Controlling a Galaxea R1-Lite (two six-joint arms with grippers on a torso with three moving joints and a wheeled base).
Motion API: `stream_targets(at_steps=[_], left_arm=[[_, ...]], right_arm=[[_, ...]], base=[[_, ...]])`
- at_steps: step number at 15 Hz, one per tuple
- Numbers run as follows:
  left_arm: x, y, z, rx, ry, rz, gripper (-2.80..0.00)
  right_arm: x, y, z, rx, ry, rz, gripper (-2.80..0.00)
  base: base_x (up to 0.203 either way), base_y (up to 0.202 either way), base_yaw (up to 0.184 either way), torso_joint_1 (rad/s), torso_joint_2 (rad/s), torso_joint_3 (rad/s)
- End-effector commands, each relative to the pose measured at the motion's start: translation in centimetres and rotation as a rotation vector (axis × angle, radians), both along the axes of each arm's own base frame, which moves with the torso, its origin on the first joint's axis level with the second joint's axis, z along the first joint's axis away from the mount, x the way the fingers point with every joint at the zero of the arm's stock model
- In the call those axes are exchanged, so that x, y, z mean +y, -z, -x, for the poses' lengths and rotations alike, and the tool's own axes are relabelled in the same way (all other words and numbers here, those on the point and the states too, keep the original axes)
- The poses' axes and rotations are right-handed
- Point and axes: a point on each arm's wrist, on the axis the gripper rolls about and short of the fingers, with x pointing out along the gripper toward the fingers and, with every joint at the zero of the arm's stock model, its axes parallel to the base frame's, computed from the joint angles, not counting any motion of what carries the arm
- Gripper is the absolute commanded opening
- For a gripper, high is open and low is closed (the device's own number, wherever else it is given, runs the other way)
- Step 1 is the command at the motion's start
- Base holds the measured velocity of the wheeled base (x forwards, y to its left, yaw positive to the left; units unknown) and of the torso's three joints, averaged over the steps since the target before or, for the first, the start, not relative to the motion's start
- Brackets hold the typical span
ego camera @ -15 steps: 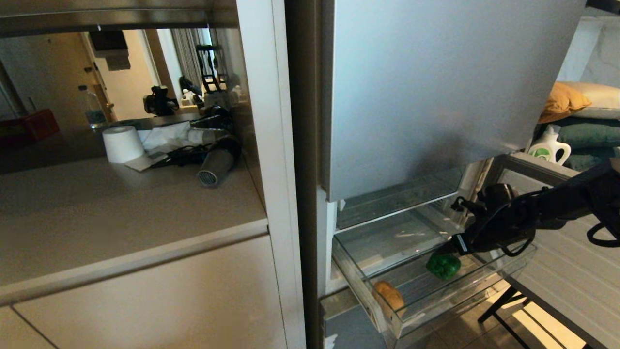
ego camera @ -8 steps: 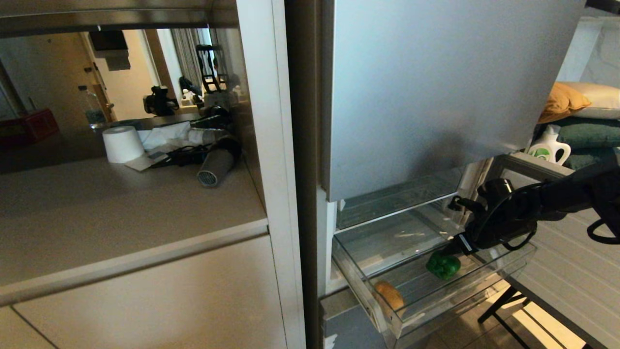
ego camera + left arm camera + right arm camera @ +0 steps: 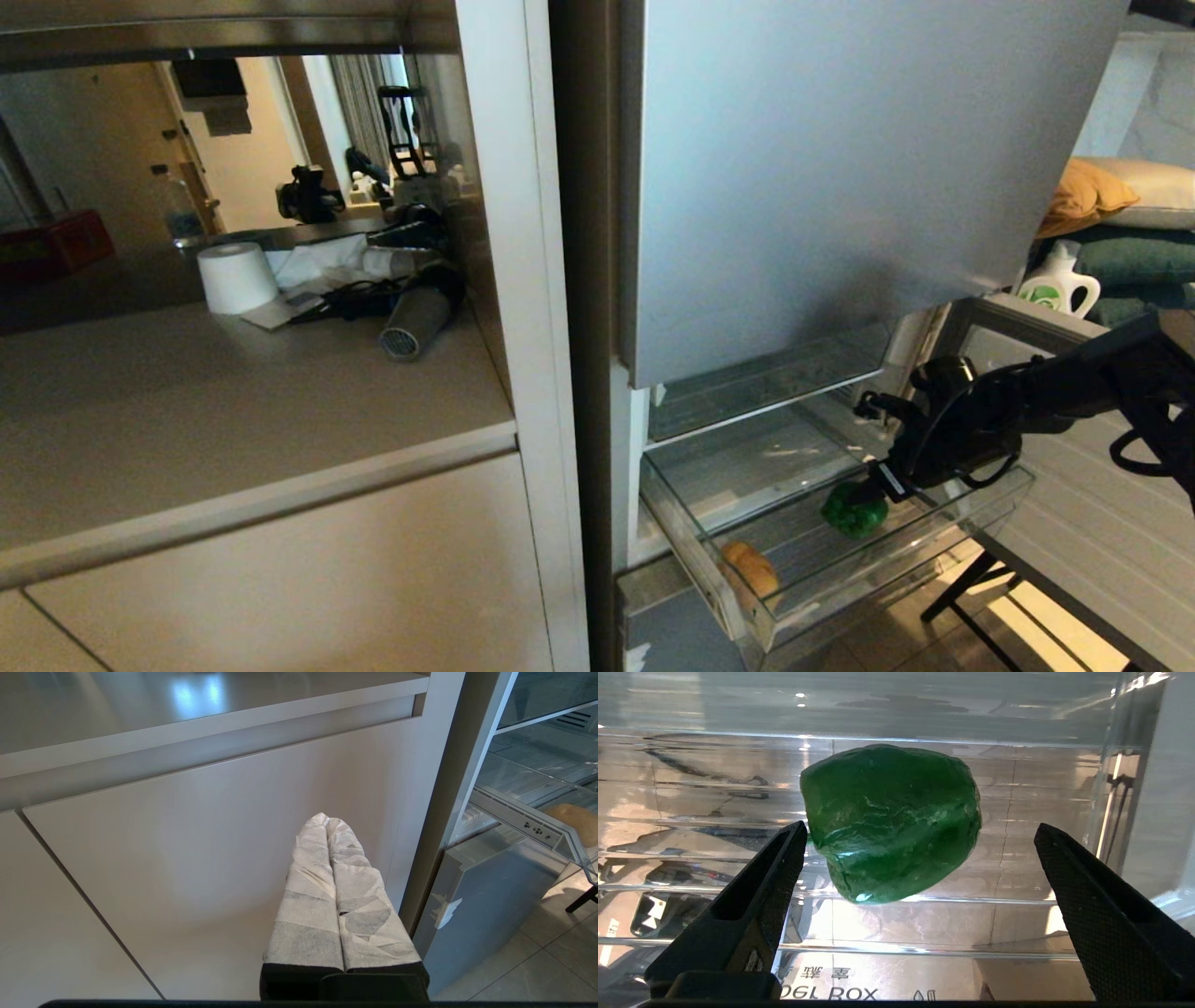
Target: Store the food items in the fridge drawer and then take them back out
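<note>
Two food items sit in the fridge drawer (image 3: pixel 934 551), pepper (image 3: pixel 854 511) w/ potato (image 3: pixel 750 569) at its 8 o'clock; my right gripper (image 3: pixel 920 854) is spread wide around the pepper, not touching, & closing off-centre could squirt that glossy skin away.

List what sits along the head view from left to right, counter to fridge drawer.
toilet paper roll → hair dryer → potato → green bell pepper → right gripper, open just above the pepper → detergent bottle.
</note>
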Motion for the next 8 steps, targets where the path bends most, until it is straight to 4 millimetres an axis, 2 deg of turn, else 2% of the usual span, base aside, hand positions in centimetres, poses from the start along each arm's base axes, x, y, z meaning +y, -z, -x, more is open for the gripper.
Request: stream_targets(at_steps=[1, 8], left_arm=[[0.0, 0.3, -0.1, 0.012, 0.000, 0.000, -2.80], [0.0, 0.3, -0.1, 0.012, 0.000, 0.000, -2.80]], right_arm=[[0.1, 0.5, -0.1, 0.011, -0.005, -0.001, 0.00], [0.5, 1.7, -0.3, 0.034, -0.017, -0.008, 0.00]], base=[[0.000, 0.000, 0.000, 0.000, 0.00, 0.000], [0.000, 0.000, 0.000, 0.000, 0.00, 0.000]])
